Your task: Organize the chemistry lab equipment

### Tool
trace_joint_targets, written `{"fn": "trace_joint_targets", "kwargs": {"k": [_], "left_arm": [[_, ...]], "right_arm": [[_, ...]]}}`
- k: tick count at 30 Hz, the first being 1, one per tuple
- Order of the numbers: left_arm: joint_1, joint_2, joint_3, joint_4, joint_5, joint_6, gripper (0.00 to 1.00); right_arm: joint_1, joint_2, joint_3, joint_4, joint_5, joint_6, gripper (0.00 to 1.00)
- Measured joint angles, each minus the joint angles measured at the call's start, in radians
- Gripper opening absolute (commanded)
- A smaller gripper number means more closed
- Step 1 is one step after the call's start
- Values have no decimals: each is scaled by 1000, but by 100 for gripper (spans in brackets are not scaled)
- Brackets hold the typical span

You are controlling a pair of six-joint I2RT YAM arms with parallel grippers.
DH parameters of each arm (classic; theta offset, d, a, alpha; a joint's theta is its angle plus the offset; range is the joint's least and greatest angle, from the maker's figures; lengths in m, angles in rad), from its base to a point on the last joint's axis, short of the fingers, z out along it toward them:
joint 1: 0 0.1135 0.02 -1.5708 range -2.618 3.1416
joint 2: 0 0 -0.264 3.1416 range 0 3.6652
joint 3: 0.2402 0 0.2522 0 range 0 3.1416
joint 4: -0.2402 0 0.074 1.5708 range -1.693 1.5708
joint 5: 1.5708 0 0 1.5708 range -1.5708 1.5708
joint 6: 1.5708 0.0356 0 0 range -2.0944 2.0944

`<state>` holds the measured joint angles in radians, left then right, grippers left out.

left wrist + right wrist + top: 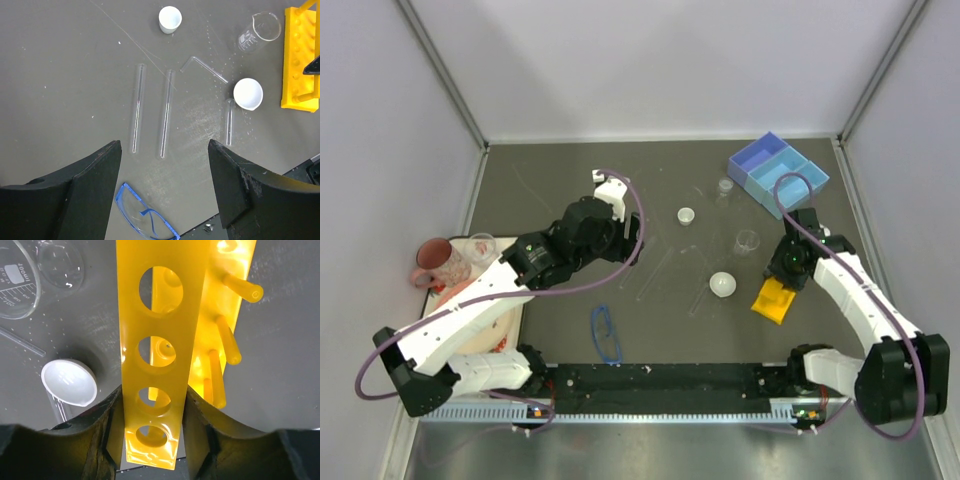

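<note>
My right gripper (pixel 785 275) (pixel 152 400) is shut on the holed top plate of the yellow tube rack (pixel 773 300) (pixel 155 315), at the right of the table. My left gripper (pixel 623 228) (pixel 165 145) is open and empty, high above the table's middle. Below it lie thin clear tubes (pixel 137 107) (pixel 166 112) (pixel 229 121) and the blue-framed goggles (pixel 605 333) (pixel 142 215). Two white dishes (pixel 686 215) (pixel 722 284) and two clear beakers (pixel 747 242) (pixel 725 186) stand mid-table. The light-blue tray (pixel 777 172) sits at the back right.
A dark-pink mug (pixel 435 262) and a clear cup (pixel 480 250) stand at the left edge, by a pink plate (pixel 480 325). White walls close in the table on three sides. A black rail (pixel 660 385) runs along the near edge.
</note>
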<state>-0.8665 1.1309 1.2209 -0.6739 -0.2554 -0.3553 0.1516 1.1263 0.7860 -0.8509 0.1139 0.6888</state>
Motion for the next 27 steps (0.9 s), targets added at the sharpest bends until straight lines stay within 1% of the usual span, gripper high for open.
{"fn": "trace_joint_targets", "kwargs": {"k": [7,13,16,23,27], "left_arm": [[10,7,0,0,0,11,75],[13,7,0,0,0,15,75],[14,7,0,0,0,15,75],[15,7,0,-1,0,15,76],[15,7,0,-1,0,16,76]], "right_arm": [[-47,45,22,30,9,-44,34],[-192,89,45,63,-5,-70,35],[-235,132,76,76,-8,-68,35],[-242,286,235,93,-38,-53,36],[-242,370,327,115,-47,-48,38]]}}
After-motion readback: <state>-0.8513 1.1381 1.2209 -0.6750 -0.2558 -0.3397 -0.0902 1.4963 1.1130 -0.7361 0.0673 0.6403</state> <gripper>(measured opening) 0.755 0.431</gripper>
